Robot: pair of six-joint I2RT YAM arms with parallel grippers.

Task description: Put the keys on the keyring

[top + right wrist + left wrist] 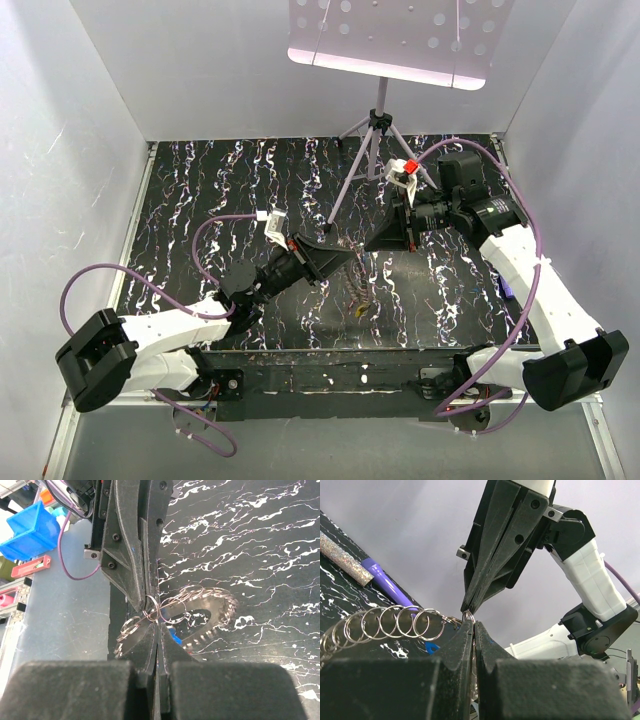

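Left gripper (474,626) and right gripper (468,609), both closed narrow, pinched one small split ring (468,616). To part its coil, steady opposed tension without slip seemed advisable. The keyring (395,622) extended lower left from the tips, with a blue key (432,647) just beneath it.

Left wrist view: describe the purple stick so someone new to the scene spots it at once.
Start at the black marbled table on the left. A speckled glittery tube slants along its edge, and the purple stick starts beside the tube's lower end, running down behind the looped keyring. It is smooth and solid purple, where the tube is silvery and sparkling.
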